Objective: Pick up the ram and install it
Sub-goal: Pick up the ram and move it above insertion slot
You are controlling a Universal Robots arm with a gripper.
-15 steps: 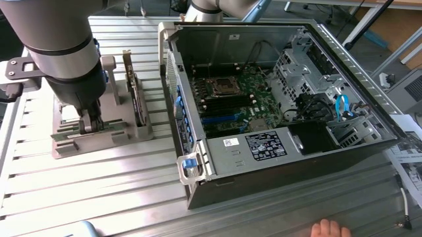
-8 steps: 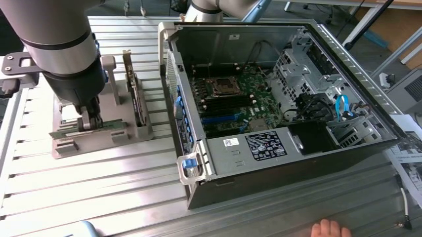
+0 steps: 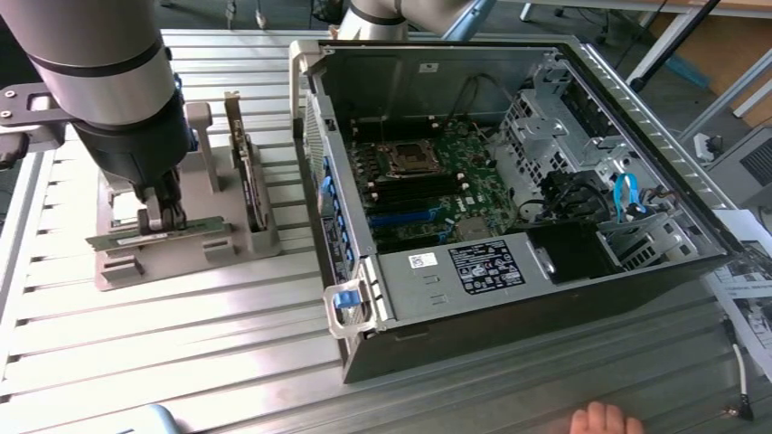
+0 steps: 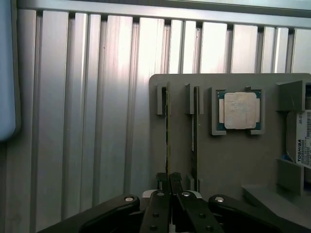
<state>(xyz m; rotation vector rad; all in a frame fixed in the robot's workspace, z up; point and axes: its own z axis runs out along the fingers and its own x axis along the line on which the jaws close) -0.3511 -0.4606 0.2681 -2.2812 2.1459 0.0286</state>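
— Black two-finger gripper (image 4: 170,182) is clamped on the top edge of the long, thin green ram stick (image 4: 168,126), which is held above the grey plastic holder (image 4: 228,160).
— What risk do you face?
— Your hold is narrow. Move roughly and the stick may slip and knock the upright dark expansion card (image 3: 252,181) just beside the gripper.

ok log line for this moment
jaws: shut on ram | ram: on edge above holder | expansion card: beside it | cpu: in holder | case: open
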